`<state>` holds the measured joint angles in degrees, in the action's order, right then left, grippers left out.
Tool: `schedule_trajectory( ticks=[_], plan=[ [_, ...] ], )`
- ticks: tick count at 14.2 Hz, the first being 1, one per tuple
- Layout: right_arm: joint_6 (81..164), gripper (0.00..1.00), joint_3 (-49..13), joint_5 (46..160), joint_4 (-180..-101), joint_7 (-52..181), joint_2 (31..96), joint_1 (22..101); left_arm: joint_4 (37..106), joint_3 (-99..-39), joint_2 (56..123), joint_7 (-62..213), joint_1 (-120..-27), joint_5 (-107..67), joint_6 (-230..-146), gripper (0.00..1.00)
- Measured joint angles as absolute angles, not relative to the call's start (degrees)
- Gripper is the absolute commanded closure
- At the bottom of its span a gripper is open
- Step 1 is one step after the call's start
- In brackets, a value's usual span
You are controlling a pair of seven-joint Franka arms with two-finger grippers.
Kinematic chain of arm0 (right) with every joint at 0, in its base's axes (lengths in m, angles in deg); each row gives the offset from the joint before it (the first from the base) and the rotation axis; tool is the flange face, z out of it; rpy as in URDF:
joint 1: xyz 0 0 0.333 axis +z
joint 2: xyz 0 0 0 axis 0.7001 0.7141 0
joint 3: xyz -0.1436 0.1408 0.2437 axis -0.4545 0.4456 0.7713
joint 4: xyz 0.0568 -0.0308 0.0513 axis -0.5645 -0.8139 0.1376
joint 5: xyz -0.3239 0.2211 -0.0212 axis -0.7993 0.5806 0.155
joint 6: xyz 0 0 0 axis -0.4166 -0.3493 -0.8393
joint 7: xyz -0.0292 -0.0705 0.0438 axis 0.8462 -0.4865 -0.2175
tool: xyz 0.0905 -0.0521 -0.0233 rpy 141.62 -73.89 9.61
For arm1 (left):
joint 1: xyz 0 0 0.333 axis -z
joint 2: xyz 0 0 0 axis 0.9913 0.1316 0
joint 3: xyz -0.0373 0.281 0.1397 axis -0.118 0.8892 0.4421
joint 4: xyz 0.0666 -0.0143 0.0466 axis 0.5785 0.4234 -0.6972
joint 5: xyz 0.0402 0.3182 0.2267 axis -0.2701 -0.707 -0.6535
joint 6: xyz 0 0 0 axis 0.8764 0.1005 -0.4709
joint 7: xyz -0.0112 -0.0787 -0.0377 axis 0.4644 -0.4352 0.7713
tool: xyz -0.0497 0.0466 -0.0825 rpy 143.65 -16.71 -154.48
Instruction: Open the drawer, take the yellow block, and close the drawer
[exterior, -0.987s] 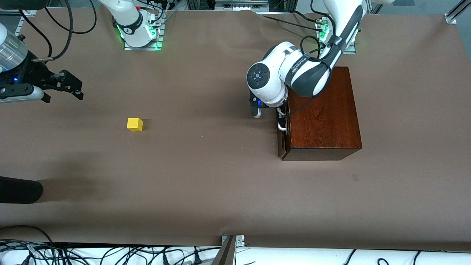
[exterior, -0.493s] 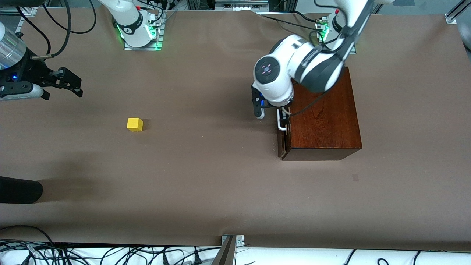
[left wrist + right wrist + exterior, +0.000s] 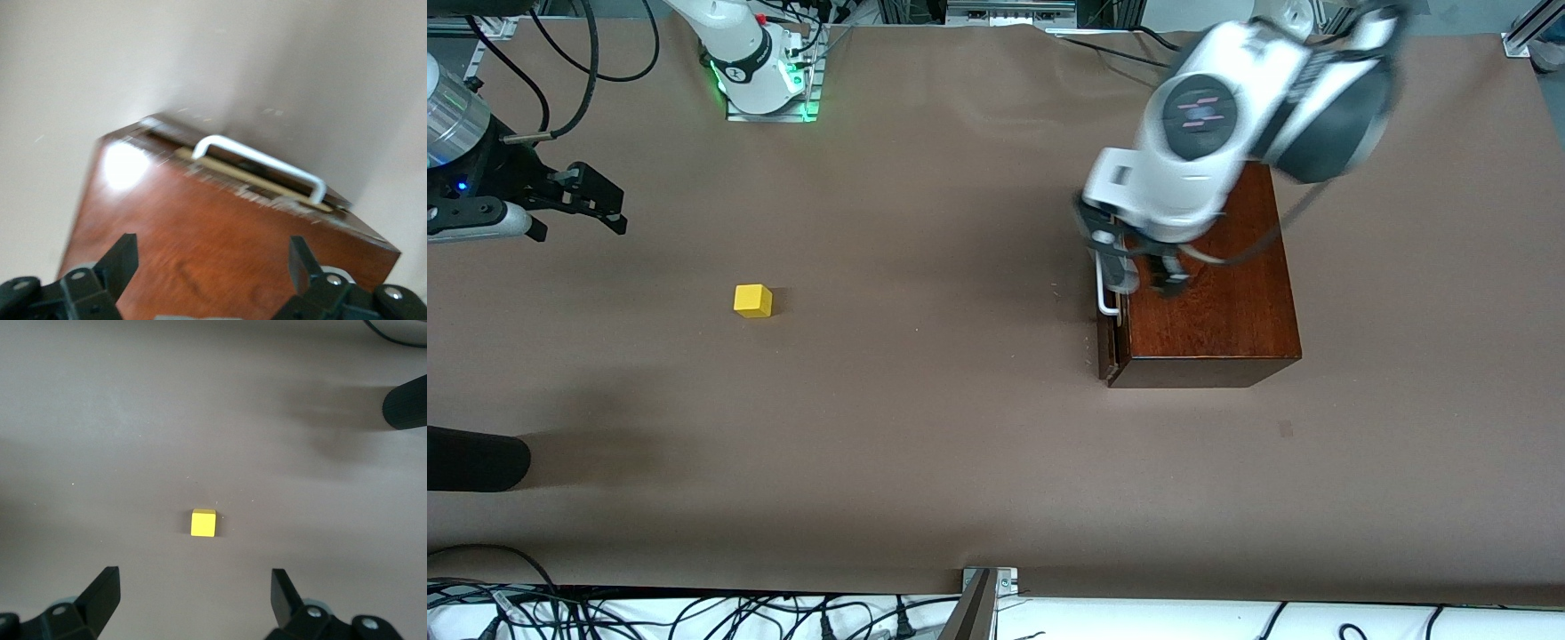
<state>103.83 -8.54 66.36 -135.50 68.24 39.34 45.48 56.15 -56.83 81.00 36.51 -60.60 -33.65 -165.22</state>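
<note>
Polished wood drawer, yellow cube block

Robotics lab: brown-papered table, loose cables, aluminium framing

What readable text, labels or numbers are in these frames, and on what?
None readable.
Left arm's wrist disc: pinkish marks, blurred by motion, not legible.
Wooden box, yellow block, table paper: no print visible.
</note>
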Motion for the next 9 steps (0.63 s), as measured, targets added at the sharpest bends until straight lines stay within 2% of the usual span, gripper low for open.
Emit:
schedule_trajectory(
  ticks=[6,9],
  plan=[
    [103.42,0.0,-8.5,66.36,-135.5,68.23,39.34,45.49,56.3,-54.63,73.62,49.47,-76.3,-31.94,-164.45,0.0],
    [103.36,0.0,-8.51,66.36,-135.5,68.23,39.34,45.49,60.54,-54.66,70.34,62.79,-79.28,-31.18,-165.02,0.0]
  ],
)
